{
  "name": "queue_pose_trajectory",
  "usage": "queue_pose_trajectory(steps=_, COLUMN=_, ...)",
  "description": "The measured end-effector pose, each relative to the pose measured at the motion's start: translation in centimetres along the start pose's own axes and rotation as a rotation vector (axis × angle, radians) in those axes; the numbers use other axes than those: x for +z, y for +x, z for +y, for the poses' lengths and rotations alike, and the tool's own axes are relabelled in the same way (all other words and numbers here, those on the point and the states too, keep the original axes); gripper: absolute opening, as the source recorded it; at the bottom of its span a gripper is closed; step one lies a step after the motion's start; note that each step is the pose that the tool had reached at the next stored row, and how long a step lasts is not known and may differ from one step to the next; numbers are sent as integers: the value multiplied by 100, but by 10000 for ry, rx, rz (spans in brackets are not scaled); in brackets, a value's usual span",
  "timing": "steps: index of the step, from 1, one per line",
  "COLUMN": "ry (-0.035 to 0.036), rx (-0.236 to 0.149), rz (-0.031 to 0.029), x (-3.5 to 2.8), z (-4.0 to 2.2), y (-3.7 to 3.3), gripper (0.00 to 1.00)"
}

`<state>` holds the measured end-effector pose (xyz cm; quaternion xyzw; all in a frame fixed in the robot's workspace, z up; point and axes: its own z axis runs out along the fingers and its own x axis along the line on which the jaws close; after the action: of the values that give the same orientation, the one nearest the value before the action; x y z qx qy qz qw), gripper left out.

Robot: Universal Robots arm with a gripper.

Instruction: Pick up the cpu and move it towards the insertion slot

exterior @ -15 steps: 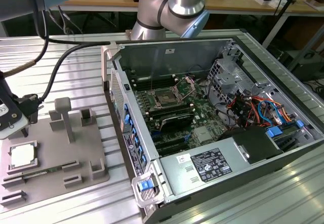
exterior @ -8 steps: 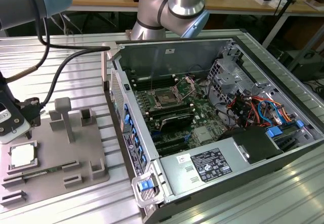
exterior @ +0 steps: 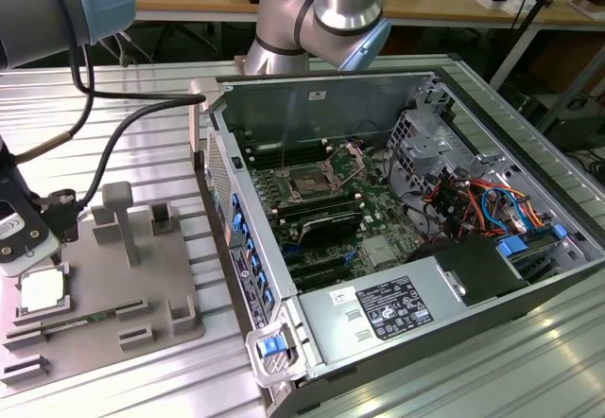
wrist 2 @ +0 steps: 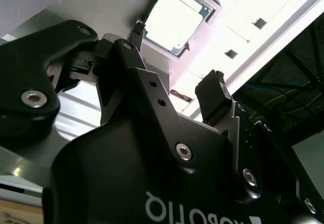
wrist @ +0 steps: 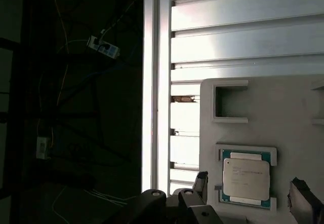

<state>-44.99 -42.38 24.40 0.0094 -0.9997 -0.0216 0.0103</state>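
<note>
Claw (wrist 2: 176, 59) apart, empty. Hovers over cpu (wrist 2: 174, 21). Chip lies flat in grey holder (exterior: 142, 276) on table (exterior: 180, 394), exterior view's left, well apart from insertion slot (exterior: 310, 180) in PC case. Cpu prob. light, stiff, underside fragile — grip opp. edges, not top.

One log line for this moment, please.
claw: open, over cpu | cpu: lying in grey holder, not gripped | insertion slot: in open PC case, far from claw
</note>
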Motion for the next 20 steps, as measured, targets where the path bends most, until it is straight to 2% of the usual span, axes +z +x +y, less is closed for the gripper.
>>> queue_pose_trajectory(steps=11, ry=-6, rx=-1, rz=0, x=35, z=-21, y=0, gripper=69)
queue_pose_trajectory(steps=20, ry=37, rx=1, rz=1, x=223, z=-34, y=-4, gripper=69)
